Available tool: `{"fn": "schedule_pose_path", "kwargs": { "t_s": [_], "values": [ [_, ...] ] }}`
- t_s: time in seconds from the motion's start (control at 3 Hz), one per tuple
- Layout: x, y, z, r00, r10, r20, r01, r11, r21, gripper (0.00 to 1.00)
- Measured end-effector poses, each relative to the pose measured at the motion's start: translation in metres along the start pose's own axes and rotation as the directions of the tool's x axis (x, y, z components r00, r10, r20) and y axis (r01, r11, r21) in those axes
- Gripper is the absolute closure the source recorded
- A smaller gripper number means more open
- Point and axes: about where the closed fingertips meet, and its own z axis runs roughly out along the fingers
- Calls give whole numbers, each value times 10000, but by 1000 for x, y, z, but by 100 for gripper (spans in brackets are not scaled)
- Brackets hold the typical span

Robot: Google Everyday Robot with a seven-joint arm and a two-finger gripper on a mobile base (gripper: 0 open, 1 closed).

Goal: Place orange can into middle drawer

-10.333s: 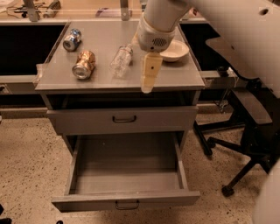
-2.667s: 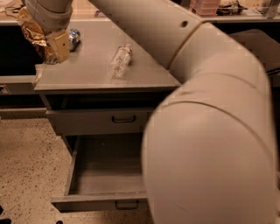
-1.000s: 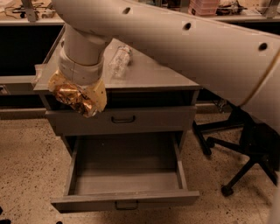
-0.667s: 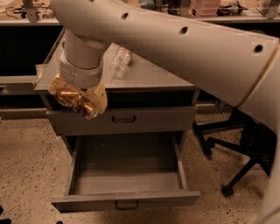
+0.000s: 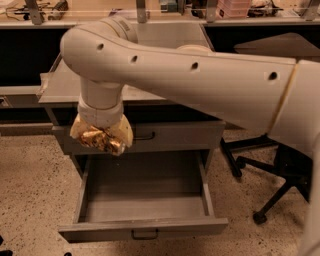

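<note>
My gripper is shut on the orange can, a shiny orange-gold dented can held between its tan fingers. It hangs in front of the closed upper drawer, above the left rear part of the open middle drawer. That drawer is a wide grey tray pulled out, with a small dark handle at its front. My arm crosses the whole view and hides the blue-and-silver can and the clear bottle on the cabinet top.
The grey cabinet top shows at the left behind my arm. A black office chair base stands on the speckled floor at the right. A workbench with clutter runs along the back.
The gripper with the orange can has moved down and right, from the cabinet's top left corner to in front of the upper drawer, over the open middle drawer.
</note>
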Motion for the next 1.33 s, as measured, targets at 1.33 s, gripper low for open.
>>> {"fn": "schedule_pose_path", "kwargs": {
  "t_s": [1.33],
  "values": [
    [-30,131,112,9993,169,341,-79,9690,-2471,100]
  ]
}}
